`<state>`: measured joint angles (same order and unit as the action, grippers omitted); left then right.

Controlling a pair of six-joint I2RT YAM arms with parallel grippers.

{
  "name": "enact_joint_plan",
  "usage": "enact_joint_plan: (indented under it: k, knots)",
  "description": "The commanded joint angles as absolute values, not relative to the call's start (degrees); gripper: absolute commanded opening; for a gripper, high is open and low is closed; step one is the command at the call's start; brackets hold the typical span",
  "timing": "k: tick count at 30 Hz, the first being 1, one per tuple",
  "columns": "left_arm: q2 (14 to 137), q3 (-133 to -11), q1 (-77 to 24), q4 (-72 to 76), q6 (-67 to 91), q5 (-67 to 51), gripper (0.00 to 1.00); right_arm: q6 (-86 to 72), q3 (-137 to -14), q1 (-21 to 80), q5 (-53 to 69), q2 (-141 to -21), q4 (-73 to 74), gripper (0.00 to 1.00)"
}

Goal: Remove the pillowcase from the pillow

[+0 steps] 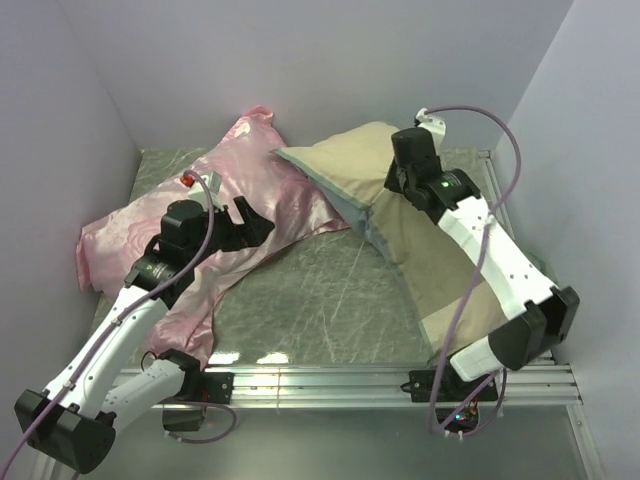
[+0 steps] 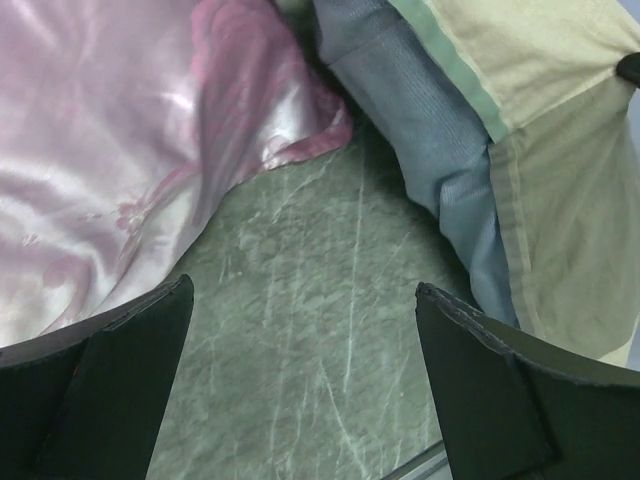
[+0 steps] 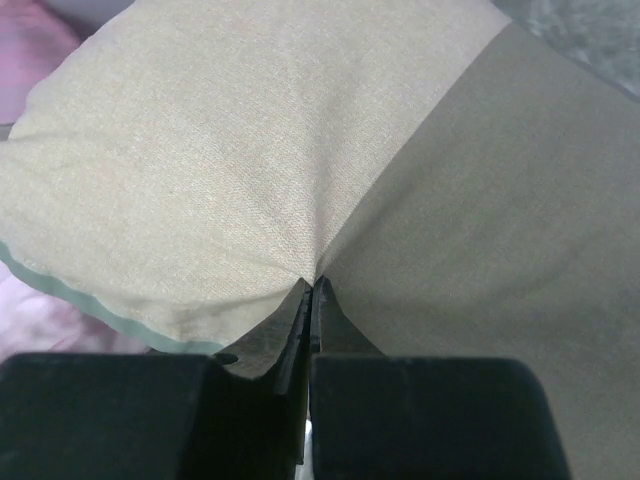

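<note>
The pillowcase (image 1: 340,160) lies at the right of the table with its beige and olive blocks up and its grey-blue side (image 1: 372,228) showing along the left edge. It looks plump. The white pillow is hidden from view. My right gripper (image 1: 393,186) is shut on a pinch of the pillowcase (image 3: 250,150) where the beige and olive blocks meet, its tips (image 3: 311,284) pressed together with the cloth puckered around them. My left gripper (image 1: 252,222) is open and empty over bare table (image 2: 305,290), just left of the pillowcase's grey-blue side (image 2: 440,150) and green edging (image 2: 450,62).
A shiny pink satin case (image 1: 150,230) lies spread over the left and back of the table; it also shows in the left wrist view (image 2: 100,150). The green marbled table top (image 1: 310,290) runs between the two cloths. An aluminium rail (image 1: 350,380) borders the near edge. Walls close three sides.
</note>
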<state>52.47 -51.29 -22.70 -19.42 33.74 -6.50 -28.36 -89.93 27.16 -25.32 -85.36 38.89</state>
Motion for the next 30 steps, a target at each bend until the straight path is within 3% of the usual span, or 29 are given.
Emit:
enact_joint_plan:
  k: [1,12,29,30]
  knots:
    - [52.7,-54.5,-22.8,-13.5,33.6,-10.4,0.99,-27.9,-93.9,27.9,-17.9,-78.1,34.4,0.00]
    - [54.2,-60.1,-22.7,-11.4,32.0,-4.5,0.99,-30.4,-88.5,28.3,-6.3,-63.9,35.3,0.00]
    - [58.8,-62.2,-23.6,3.3,26.4,-27.4,0.99,-31.3,-87.9,28.7,-0.2,-55.5,38.1,0.00]
    - [59.1,-62.3,-24.7,1.9,26.0,-27.4,0.91,-31.3,-88.2,28.6,-0.2,-55.4,38.1,0.00]
